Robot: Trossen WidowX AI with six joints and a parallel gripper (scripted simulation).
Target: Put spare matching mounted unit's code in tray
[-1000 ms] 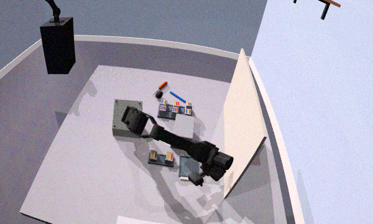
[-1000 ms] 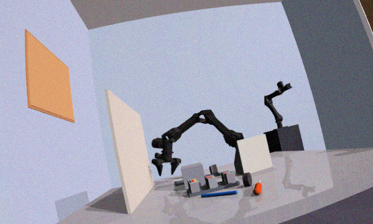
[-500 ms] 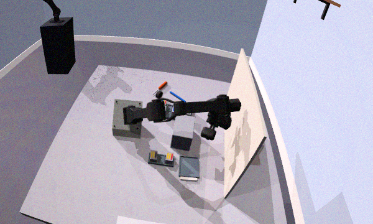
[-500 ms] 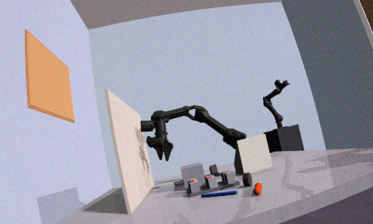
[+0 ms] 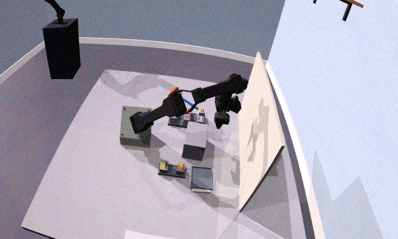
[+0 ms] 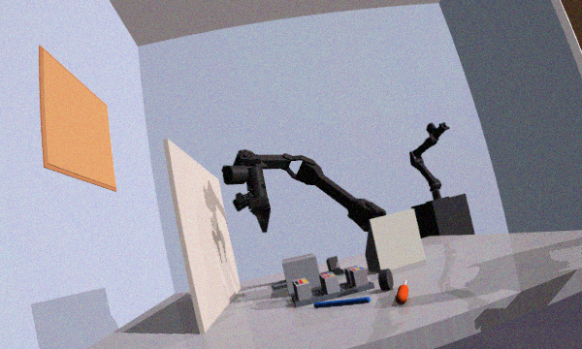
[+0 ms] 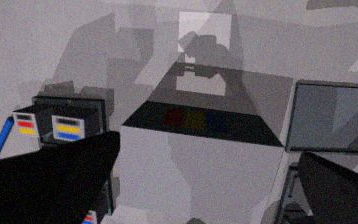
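Claw spread wide and holding nothing, hanging in the air above the desk.

From the wrist view, the claw's two dark fingers frame the mounted unit, a grey block directly below and ahead of it, whose dark shaded face carries dim red, yellow and blue patches. To one side of the claw, just beside the block, stand spares with colour-striped labels on a dark rack; a blue pen and an orange marker lie beyond them. Past the block, farther from the claw, sits the tray, a shallow dark square dish with nothing visible in it, and beside that a second rack of spares. A tall pale board stands upright close by the claw.
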